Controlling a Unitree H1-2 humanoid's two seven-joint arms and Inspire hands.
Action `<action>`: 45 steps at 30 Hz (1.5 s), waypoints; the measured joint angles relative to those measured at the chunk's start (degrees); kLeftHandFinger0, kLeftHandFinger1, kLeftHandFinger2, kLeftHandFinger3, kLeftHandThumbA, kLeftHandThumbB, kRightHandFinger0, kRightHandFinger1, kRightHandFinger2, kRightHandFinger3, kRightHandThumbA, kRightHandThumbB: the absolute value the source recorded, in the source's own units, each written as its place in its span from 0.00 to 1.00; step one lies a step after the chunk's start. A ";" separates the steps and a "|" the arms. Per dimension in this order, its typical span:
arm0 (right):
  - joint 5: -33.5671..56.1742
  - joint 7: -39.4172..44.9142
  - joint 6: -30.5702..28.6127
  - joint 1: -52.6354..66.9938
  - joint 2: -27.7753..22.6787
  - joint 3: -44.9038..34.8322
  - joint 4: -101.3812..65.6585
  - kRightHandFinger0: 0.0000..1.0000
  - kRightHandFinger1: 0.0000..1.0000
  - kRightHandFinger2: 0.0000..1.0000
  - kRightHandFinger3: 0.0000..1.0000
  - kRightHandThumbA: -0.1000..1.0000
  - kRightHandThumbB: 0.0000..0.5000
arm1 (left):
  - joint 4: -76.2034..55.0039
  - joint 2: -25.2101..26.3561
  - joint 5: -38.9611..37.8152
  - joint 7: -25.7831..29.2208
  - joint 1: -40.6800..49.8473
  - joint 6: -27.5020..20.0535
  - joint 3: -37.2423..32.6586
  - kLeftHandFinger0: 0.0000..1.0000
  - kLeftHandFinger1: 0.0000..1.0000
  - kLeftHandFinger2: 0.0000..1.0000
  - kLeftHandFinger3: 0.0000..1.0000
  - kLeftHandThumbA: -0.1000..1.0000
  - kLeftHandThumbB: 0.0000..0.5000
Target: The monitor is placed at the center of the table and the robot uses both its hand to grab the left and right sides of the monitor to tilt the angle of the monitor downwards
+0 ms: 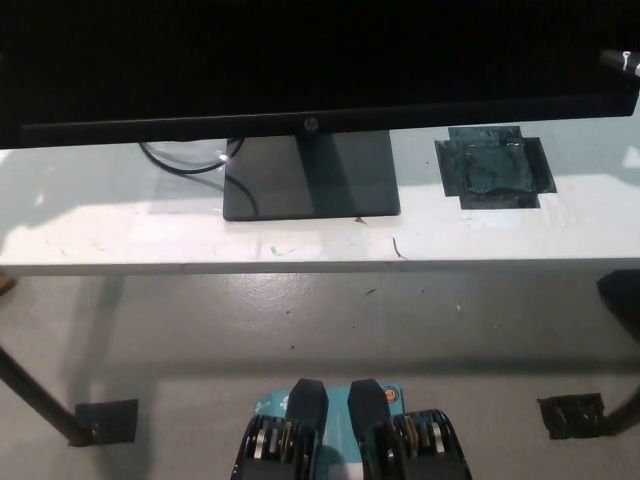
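Note:
The black monitor (300, 60) fills the top of the head view, its dark screen facing me and a small logo on its lower bezel. Its flat black base (312, 178) stands on the white table (120, 235), near the middle. At the monitor's right edge, far up in the picture, a small dark piece with a pale glint (625, 62) shows; it looks like part of my black right hand, too little of it to read. A dark shape at the right border (622, 300) may be my right arm. My left hand is out of the picture.
A black cable (185, 162) loops on the table left of the base. A patch of dark tape (493, 172) lies on the table to the right. Table legs with black feet (105, 420) (572, 415) stand on the grey floor below the table's front edge.

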 measured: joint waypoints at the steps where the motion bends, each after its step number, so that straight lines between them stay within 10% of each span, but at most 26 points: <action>1: -0.03 0.05 0.05 0.04 0.00 0.08 -0.06 1.00 1.00 1.00 1.00 0.84 0.87 | 0.72 0.00 0.06 -0.20 -0.42 -0.29 -0.29 1.00 1.00 1.00 1.00 0.98 0.89; 25: -7.30 0.93 0.55 -3.55 -3.44 12.94 -0.09 1.00 1.00 1.00 1.00 0.63 1.00 | 9.04 1.17 6.97 -0.85 -2.10 -5.86 -9.48 1.00 1.00 1.00 1.00 0.89 0.92; 45: -32.97 -4.03 -1.78 -14.94 -2.86 43.04 4.90 1.00 1.00 1.00 1.00 0.54 1.00 | 15.80 2.44 17.47 2.26 -11.46 -8.22 -20.67 1.00 1.00 1.00 1.00 0.92 0.91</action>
